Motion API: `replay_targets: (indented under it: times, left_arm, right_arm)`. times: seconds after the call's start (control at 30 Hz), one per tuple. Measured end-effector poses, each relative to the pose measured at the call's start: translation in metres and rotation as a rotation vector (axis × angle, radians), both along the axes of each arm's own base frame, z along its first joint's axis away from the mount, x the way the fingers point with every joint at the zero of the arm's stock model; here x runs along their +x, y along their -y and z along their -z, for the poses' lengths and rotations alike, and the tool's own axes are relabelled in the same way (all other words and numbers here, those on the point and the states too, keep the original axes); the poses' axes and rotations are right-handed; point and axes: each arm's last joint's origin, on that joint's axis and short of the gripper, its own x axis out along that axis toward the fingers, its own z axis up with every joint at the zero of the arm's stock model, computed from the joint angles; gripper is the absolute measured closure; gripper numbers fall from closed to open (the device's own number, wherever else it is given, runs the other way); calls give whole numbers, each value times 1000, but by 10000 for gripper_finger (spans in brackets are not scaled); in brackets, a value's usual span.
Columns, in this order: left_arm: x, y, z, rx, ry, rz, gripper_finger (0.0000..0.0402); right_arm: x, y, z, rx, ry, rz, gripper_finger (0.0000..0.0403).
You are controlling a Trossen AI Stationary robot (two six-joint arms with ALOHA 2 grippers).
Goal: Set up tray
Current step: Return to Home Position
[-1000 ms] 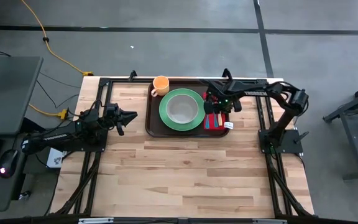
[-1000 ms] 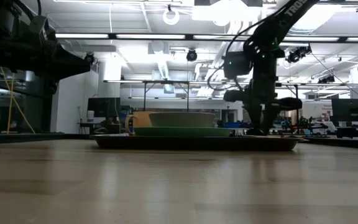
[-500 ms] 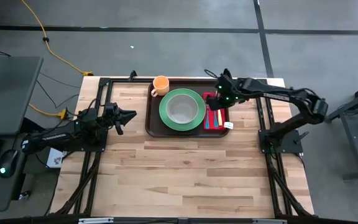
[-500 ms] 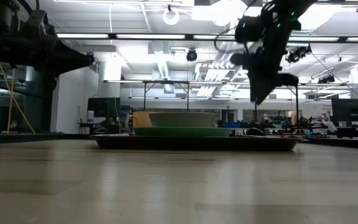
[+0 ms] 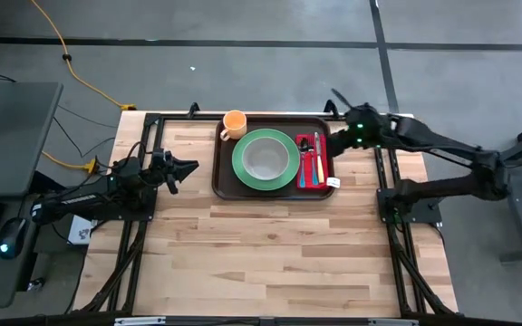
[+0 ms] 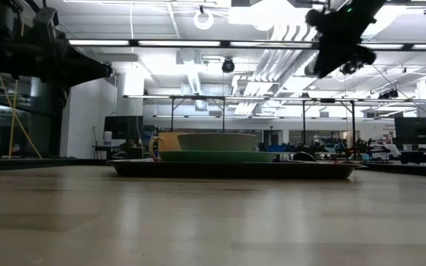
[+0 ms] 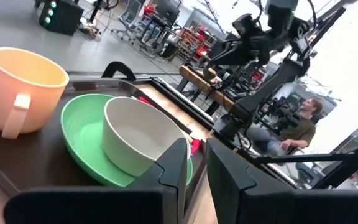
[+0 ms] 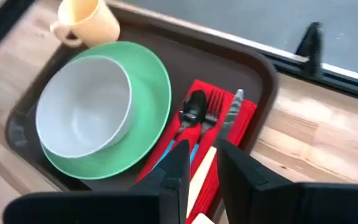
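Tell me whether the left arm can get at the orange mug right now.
Probably yes. The left gripper hovers just left of the tray, and the orange mug stands in a tray corner on that side, with nothing between them. The right gripper is beyond the opposite end.

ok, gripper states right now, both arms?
Left gripper: slightly open, empty, parked left of the tray.
Right gripper: slightly open, empty, raised by the tray's right end.
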Motion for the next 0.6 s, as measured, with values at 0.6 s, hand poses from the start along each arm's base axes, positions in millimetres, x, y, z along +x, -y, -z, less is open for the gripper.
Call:
replay_targets:
  times: [0.6]
  left_arm:
    - [1,9,-12,20,116,314,309]
  right_arm:
    - [-57,-34,-35,-50,193,-250,347]
